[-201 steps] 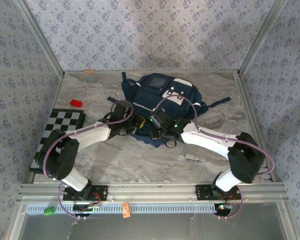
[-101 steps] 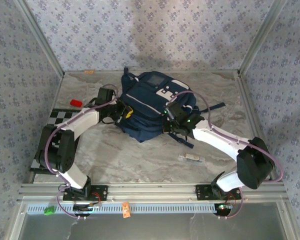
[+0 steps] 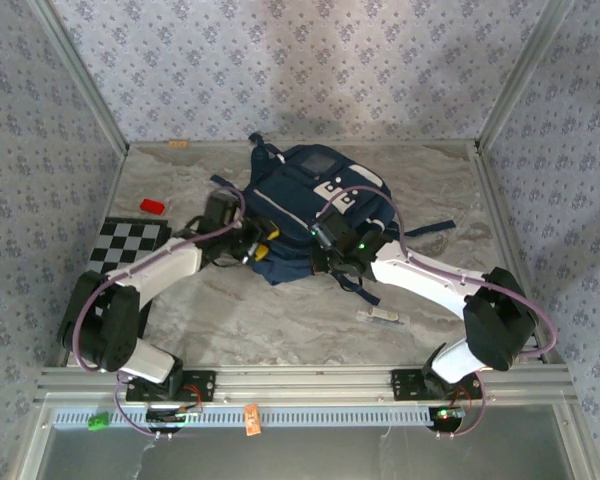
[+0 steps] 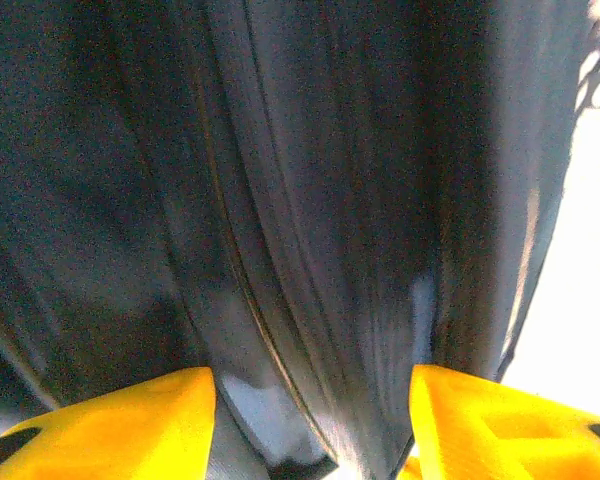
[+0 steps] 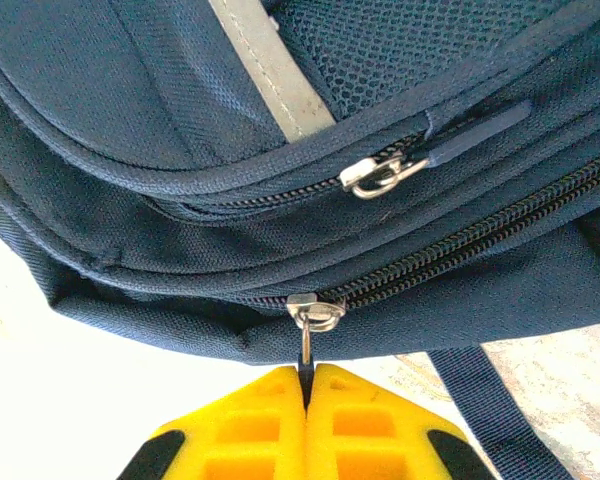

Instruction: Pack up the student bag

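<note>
The navy-blue student bag (image 3: 310, 200) lay on the marble-patterned table (image 3: 280, 310), about midway across and toward the far edge. Its front pockets and white patches faced up, and a dark strap trailed toward the table's right edge.

The left gripper (image 4: 310, 382) was at the bag's left side. Its yellow fingers (image 4: 130, 420) stood apart, with dark folds of bag fabric in the gap and just ahead of them. Whether the fingers touched the fabric could not be told.

The right gripper (image 5: 308, 376) was at the bag's near side. Its fingers were pressed together on the thin dark zipper pull (image 5: 306, 350), which hung from the silver slider of the lower zipper. Above it ran a second zipper (image 5: 380, 175) with its own silver pull, below a pale grey stripe (image 5: 265, 70).

A small red block (image 3: 152, 206) sat near the left edge, with a checkerboard (image 3: 130, 245) beside it along that edge. A small pale object (image 3: 382, 315) lay toward the near edge, close to the right arm.
</note>
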